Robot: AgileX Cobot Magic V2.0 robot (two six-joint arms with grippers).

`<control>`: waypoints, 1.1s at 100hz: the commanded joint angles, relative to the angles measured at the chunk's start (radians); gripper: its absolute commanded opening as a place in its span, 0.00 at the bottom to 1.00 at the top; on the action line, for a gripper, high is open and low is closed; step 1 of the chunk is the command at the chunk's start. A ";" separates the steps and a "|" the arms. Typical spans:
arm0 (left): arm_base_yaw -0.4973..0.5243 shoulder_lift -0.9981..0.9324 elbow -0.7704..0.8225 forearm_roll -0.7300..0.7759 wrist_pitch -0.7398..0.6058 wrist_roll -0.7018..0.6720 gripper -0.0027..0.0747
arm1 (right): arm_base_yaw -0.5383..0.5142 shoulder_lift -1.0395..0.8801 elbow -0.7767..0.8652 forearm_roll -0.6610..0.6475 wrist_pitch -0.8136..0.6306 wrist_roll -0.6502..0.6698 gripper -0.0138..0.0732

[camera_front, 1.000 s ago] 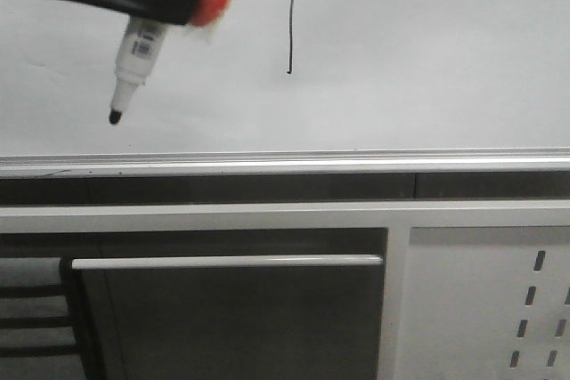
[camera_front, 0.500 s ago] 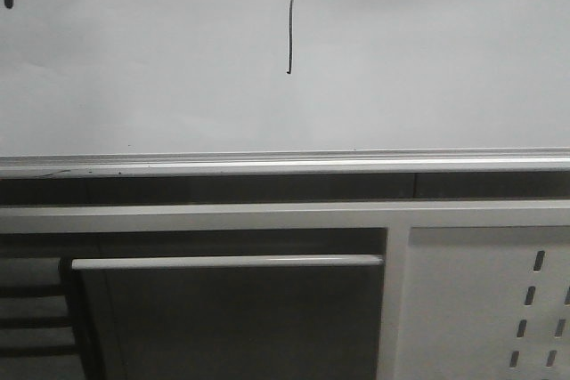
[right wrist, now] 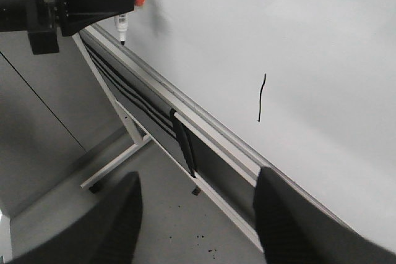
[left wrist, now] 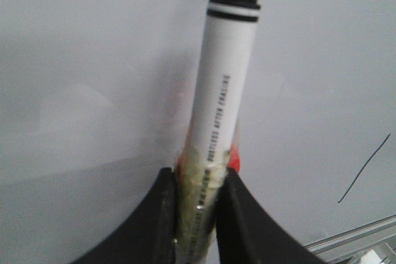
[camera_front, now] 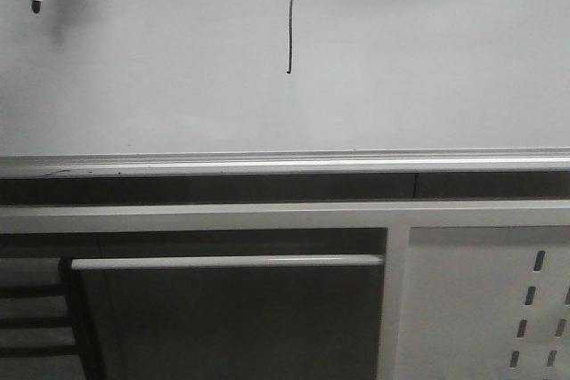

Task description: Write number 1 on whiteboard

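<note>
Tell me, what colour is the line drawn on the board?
Black: the number 1 is a thin dark stroke on the pale whiteboard, clearest in the front view.

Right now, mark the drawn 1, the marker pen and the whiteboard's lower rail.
number 1 [camera_front: 291,20]: front view, middle of the black vertical stroke.
marker pen [left wrist: 223,85]: left wrist view, white barrel, held in the left gripper [left wrist: 197,205].
whiteboard [camera_front: 356,164]: front view, silver lower frame rail.

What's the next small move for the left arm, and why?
Probably ease the left gripper further away from the whiteboard and hold the pen clear. The 1 looks finished, a full vertical stroke, and the pen tip sits well to its left, so any contact now would only add a stray mark.
</note>
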 commanded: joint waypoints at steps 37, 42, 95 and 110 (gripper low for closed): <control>0.000 0.115 -0.116 0.002 0.009 0.001 0.01 | -0.007 -0.016 -0.023 0.042 -0.067 -0.005 0.58; 0.000 0.122 -0.116 0.000 0.009 0.001 0.01 | -0.007 -0.016 -0.023 0.040 -0.067 -0.005 0.58; 0.000 0.126 -0.116 -0.012 -0.011 0.001 0.53 | -0.007 -0.016 -0.023 0.036 -0.070 -0.005 0.58; 0.000 0.126 -0.116 -0.022 -0.037 0.001 0.54 | -0.007 -0.016 -0.023 0.036 -0.070 -0.005 0.58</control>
